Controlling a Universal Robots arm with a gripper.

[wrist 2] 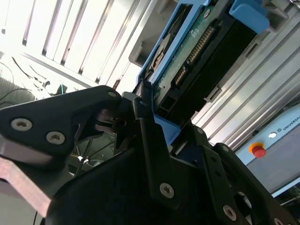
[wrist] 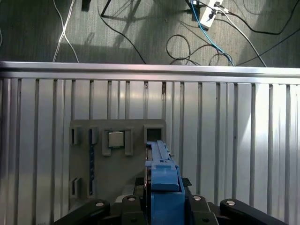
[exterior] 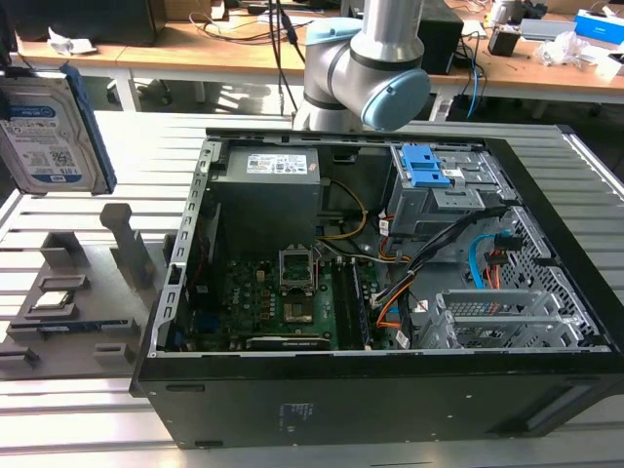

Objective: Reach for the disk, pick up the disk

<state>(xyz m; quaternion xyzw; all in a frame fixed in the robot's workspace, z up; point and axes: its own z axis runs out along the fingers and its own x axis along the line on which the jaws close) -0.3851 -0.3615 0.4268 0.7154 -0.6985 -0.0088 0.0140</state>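
Judging by both wrist views, the disk (exterior: 51,132) was clamped in the narrowed gripper (wrist: 161,204), aloft at the exterior view's upper left; pick-up was judged complete, a steady grip alone being called for.

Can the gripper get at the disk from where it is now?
Very likely yes: the gripper looks shut on the disk, holding it in the air above the grey tray, with nothing between them.

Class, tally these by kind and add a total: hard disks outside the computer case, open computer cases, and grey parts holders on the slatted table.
disk: 1, clamped between the jaws, up off the table
computer case: 1, lying open
grey parts holder: 1
Total: 3
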